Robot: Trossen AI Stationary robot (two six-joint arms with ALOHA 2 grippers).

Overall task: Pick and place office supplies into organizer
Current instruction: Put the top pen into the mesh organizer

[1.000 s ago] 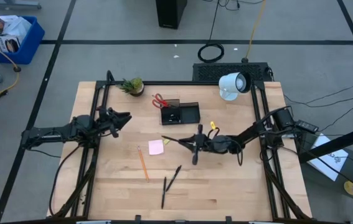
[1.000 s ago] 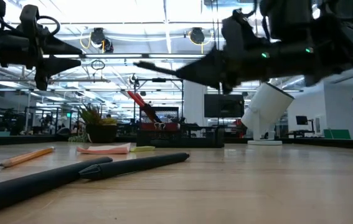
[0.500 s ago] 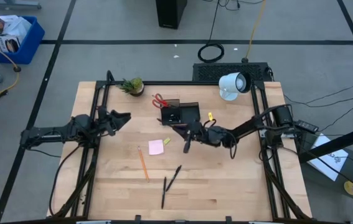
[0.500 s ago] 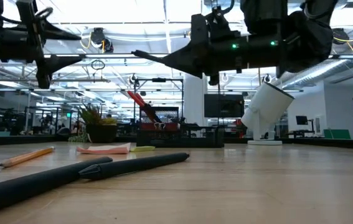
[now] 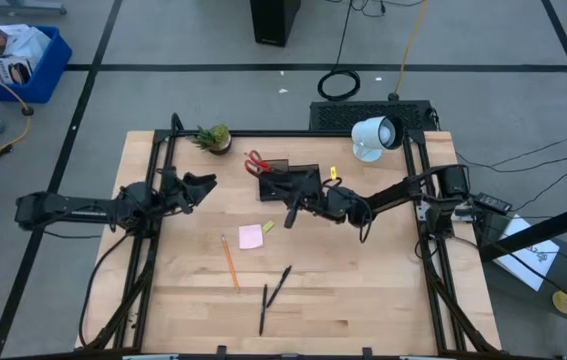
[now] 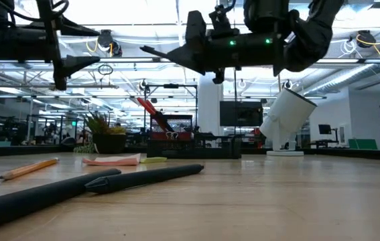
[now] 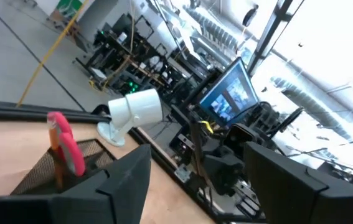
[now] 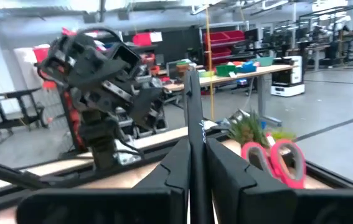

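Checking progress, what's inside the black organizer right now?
Red-handled scissors stand in the organizer; the right gripper, shut on a black pen, covers the rest.

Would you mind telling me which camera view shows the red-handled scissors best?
The right wrist view: the scissors show large, both handle loops clear. The left wrist view shows one handle, the high view a speck, the low view a distant slanted handle.

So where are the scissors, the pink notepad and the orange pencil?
scissors (image 5: 255, 160): high view, on the red handles.
pink notepad (image 5: 251, 236): high view, middle of the top sheet.
orange pencil (image 5: 230, 265): high view, midway along its shaft.
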